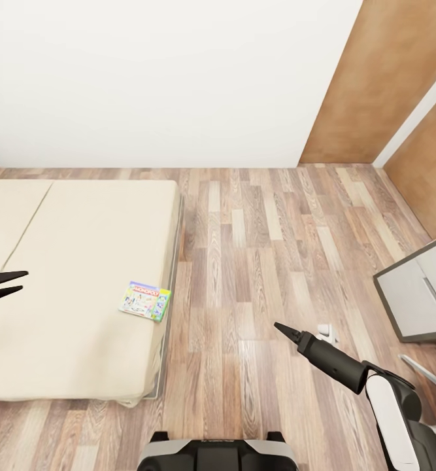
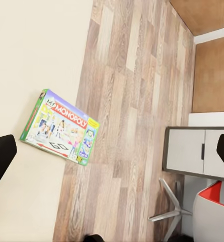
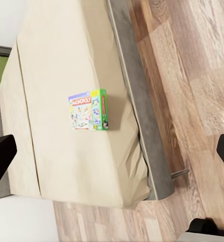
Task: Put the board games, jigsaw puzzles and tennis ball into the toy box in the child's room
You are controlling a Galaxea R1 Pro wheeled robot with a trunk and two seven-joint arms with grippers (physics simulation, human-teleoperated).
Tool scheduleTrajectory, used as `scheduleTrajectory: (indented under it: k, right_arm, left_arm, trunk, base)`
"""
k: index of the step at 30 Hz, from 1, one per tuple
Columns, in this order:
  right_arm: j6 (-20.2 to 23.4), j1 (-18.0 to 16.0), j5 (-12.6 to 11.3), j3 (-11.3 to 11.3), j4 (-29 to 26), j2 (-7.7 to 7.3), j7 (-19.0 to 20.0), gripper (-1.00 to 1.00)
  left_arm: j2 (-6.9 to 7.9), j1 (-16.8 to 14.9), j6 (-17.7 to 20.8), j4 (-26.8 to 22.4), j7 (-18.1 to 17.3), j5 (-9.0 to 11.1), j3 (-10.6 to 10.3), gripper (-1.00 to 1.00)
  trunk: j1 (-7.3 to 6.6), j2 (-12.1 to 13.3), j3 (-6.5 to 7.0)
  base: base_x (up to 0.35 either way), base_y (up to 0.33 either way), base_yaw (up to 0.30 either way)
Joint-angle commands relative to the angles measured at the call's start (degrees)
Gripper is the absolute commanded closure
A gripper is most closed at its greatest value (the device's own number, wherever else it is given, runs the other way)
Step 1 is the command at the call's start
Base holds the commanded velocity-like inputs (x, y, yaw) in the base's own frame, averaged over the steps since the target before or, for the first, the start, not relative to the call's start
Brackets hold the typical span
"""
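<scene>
- The task looks to be at an early stage, as far as these views go — one board game, the Monopoly box [image 1: 145, 301], lies flat on the bed [image 1: 61, 222] and no pincer touches it.
- The box sits near the bed's outer edge, close to the wood floor [image 1: 263, 261], its printed face up.
- The other toys and the toy box are out of frame, so what has been packed cannot be judged from here. A grey cabinet front [image 1: 419, 294] shows at the right edge of the head view, well apart from the bed.
- The left pincer [image 1: 23, 282] hovers over the mattress with its two fingers slightly parted and nothing between them. The box lies to its right, apart from it but not far, and nearer the robot.
- In the left wrist view the box [image 2: 60, 127] appears between the two dark finger tips at the frame's sides, though lower down on the bed surface — a sign that the pincer is above it, not at it.
- The right pincer [image 1: 280, 328] hangs over the floor, empty, with its tips looking close together in the head view; whether they are fully pressed cannot be told.
- The right wrist view takes in the box [image 3: 89, 110] on the bed from a distance.
- Judging by this, picking up the box and carrying it to the toy box is all still to do.
</scene>
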Motion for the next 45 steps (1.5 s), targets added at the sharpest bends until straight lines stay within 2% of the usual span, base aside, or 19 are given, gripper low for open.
scheduleTrajectory:
  k: [1,24,33,37,40,45]
  right_arm:
    - [0.3,-0.04,0.23,-0.09,-0.03,0.01,0.34,-1.0]
    - [0.3,-0.04,0.29,-0.09,-0.03,0.07,0.25,-1.0]
    - [0.3,-0.04,0.32,-0.04,0.05,0.07,0.19,-1.0]
    - [0.3,-0.04,0.32,-0.01,0.24,0.08,0.17,-1.0]
    - [0.3,-0.04,0.32,0.0,0.42,0.04,0.16,-1.0]
    - [0.26,-0.04,0.32,0.07,0.49,0.03,0.16,-1.0]
  left_arm:
    - [-0.02,-0.07,0.6,0.06,-0.22,-0.52,0.42,-1.0]
    - [-0.57,0.7,0.6,0.06,-0.22,-0.58,0.42,-1.0]
    - [-1.05,1.38,0.6,0.06,-0.18,-0.69,0.42,-1.0]
    - [-1.81,1.48,0.6,0.06,-0.11,-0.69,0.42,-1.0]
    - [-2.69,1.55,0.6,0.06,1.49,-0.69,0.42,-1.0]
    - [-5.17,1.59,0.6,0.06,9.23,-0.67,0.42,-1.0]
  trunk:
    - [0.04,-0.09,0.02]
    - [0.04,-0.09,2.17]
    - [0.04,-0.09,3.01]
    - [0.04,-0.09,3.38]
    - [0.04,-0.09,3.66]
    - [0.04,-0.09,4.13]
  base:
    - [0.0,0.0,0.0]
    - [0.0,0.0,0.0]
    - [0.0,0.0,0.0]
    - [0.0,0.0,0.0]
    - [0.0,0.0,0.0]
    - [0.0,0.0,0.0]
